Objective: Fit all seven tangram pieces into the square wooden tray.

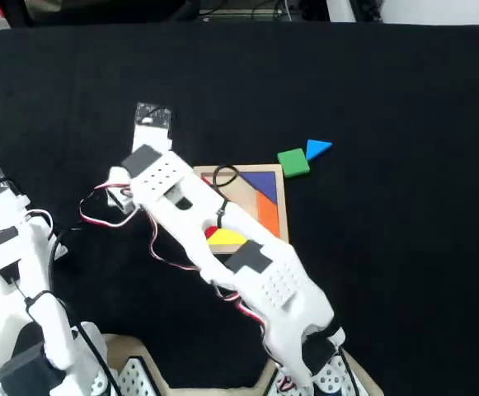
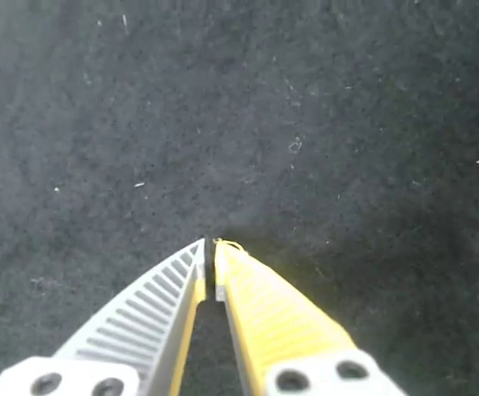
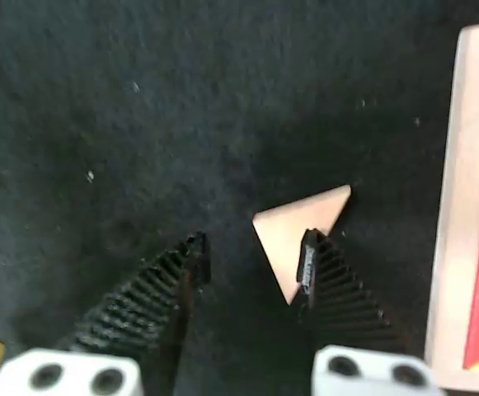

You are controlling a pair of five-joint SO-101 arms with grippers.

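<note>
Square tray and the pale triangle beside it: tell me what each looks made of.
Square wooden tray: looks like light unpainted wood, matt, with a plain pale rim; grain is too faint to confirm. Pale pink-tan triangle piece: probably similar wood, flat with crisp edges. Whether its top face is bare or thinly painted, the look leaves open.

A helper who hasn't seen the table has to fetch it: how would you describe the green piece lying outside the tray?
Find the square wooden tray in the middle of the black cloth. At the tray's far right corner, as the high view shows it, lies the green square. Its one close neighbour is a blue triangle; the piece you want is green and four-sided.
</note>
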